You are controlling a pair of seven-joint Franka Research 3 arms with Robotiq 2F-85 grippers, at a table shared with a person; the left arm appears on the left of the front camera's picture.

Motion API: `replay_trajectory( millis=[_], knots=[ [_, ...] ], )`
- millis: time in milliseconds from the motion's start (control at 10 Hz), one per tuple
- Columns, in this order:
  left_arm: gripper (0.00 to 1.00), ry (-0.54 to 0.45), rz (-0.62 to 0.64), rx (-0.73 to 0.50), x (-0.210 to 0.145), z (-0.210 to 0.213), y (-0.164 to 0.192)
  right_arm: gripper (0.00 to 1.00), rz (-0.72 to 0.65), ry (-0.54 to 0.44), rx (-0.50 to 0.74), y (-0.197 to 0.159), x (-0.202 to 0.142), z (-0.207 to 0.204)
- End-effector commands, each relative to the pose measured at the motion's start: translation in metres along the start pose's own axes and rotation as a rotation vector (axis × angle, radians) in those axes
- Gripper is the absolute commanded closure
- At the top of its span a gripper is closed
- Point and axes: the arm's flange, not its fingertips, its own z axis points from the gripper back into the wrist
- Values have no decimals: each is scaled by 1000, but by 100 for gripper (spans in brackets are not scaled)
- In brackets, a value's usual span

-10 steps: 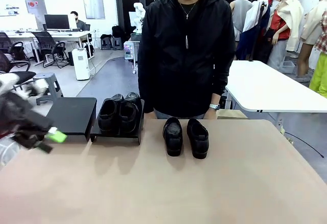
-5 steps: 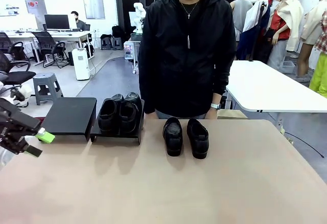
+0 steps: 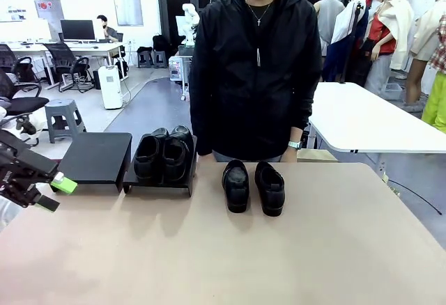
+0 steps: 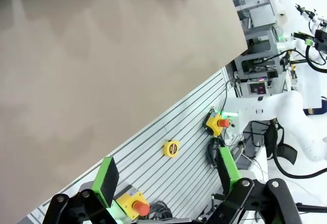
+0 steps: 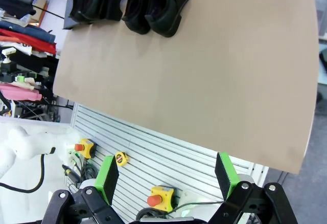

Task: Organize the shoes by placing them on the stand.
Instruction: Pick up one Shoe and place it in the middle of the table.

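Tan table [image 3: 313, 249] is looking about half sorted. One pair of shoes [image 3: 162, 157] is sitting on the right half of the stand [image 3: 159, 185], while the left platform [image 3: 97, 155] is lying bare. Second pair [image 3: 252, 188] is waiting on the tabletop just right of the stand, in front of the person [image 3: 254, 75]. Left gripper [image 3: 58, 194] is hanging by the table's left edge, jaws wide and empty — right gripper [image 5: 167, 175] is hovering off the near edge, same deal. I'm guessing two shoes are left to place.
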Motion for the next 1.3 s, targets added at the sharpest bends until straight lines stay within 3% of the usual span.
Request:
replay_trajectory(
  millis=[0, 400, 500, 700, 800, 1000, 1200],
  knots=[
    [0, -5, -11, -28, -2, 0, 2, 0, 9, -9, 15, 2, 0, 1],
    [0, -5, -11, -28, -2, 0, 2, 0, 0, 0, 0, 0, 0, 0],
    [0, -5, -11, -28, -2, 0, 2, 0, 115, 68, -92, 27, 20, -15],
    [0, -5, -11, -28, -2, 0, 2, 0, 277, 256, -208, 101, 117, -80],
    [0, -5, -11, -28, -2, 0, 2, 0, 294, 351, -248, 141, 169, -126],
    [0, -5, -11, -28, -2, 0, 2, 0, 349, 542, -402, 204, 223, -224],
    [0, -5, -11, -28, -2, 0, 2, 0, 372, 552, -524, 242, 232, -304]
  ],
)
